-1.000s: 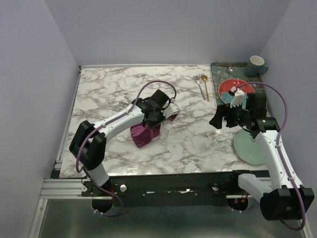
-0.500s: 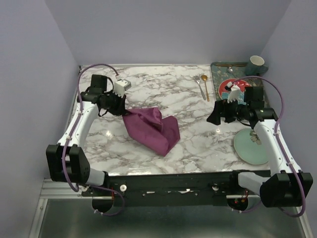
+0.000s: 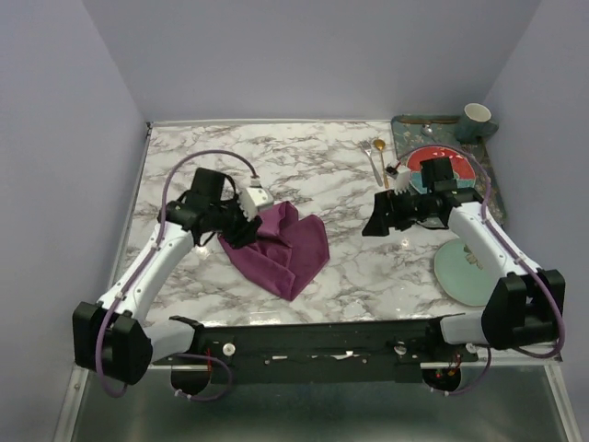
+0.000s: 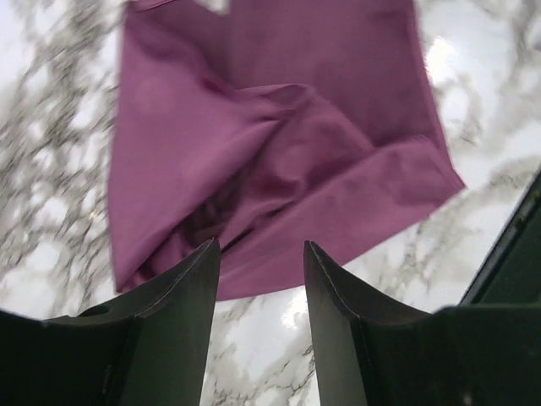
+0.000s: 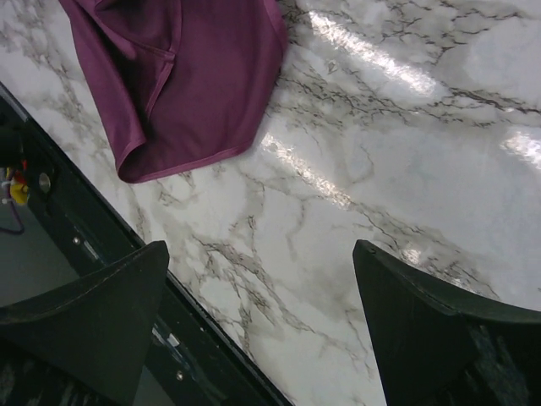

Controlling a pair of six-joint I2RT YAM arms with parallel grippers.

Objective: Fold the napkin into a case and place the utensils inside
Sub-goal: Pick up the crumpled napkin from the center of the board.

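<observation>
1. Marble table [image 3: 350, 267] is enclosed by pale lavender walls.
2. The napkin [image 3: 285, 249] is seen lying crumpled and creased on the table, left of centre, with one rounded fold turned toward the near edge.
3. The left gripper [image 4: 258, 248] is held at the napkin's left edge. Its fingers are parted, napkin and marble are seen between them, and nothing is pinched.
4. The right gripper [image 5: 260, 249] is held over bare marble to the right of the napkin. Its fingers are spread wide and nothing is gripped.
5. The silver fork [image 3: 369, 157] and gold spoon [image 3: 379, 145] are laid side by side toward the far edge, well apart from the napkin.
6. A pale green plate [image 3: 465, 276] is seen near the table's right edge.
</observation>
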